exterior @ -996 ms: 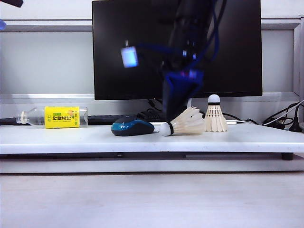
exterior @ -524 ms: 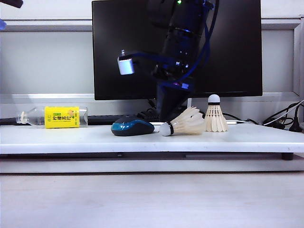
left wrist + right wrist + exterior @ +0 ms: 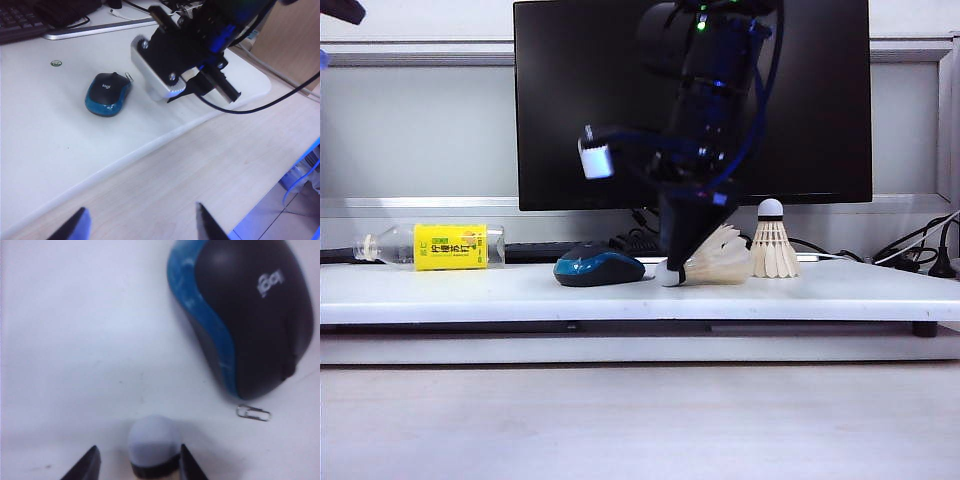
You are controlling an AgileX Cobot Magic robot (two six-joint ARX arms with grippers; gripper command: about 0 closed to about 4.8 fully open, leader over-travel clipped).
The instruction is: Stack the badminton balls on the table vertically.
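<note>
One badminton ball (image 3: 715, 262) lies on its side on the white table (image 3: 470, 295), its cork tip (image 3: 667, 274) pointing at the mouse. A second badminton ball (image 3: 773, 243) stands upright just to its right. My right gripper (image 3: 676, 262) has come down over the lying one's cork end. In the right wrist view the right gripper (image 3: 138, 456) is open, with the cork (image 3: 152, 437) and its dark band between the fingers; one finger is close beside the band and the other stands apart. My left gripper (image 3: 142, 222) hangs open and empty above the pale wood surface.
A blue-black mouse (image 3: 598, 268) sits just left of the lying shuttlecock, with a paper clip (image 3: 254, 413) beside it. A bottle with a yellow label (image 3: 445, 246) lies at the far left. A black monitor (image 3: 570, 100), a keyboard (image 3: 20, 22) and cables stand behind.
The right arm has lowered from above and behind the lying shuttlecock down onto its cork end, now covering part of the skirt. Both shuttlecocks and the mouse have stayed put.
</note>
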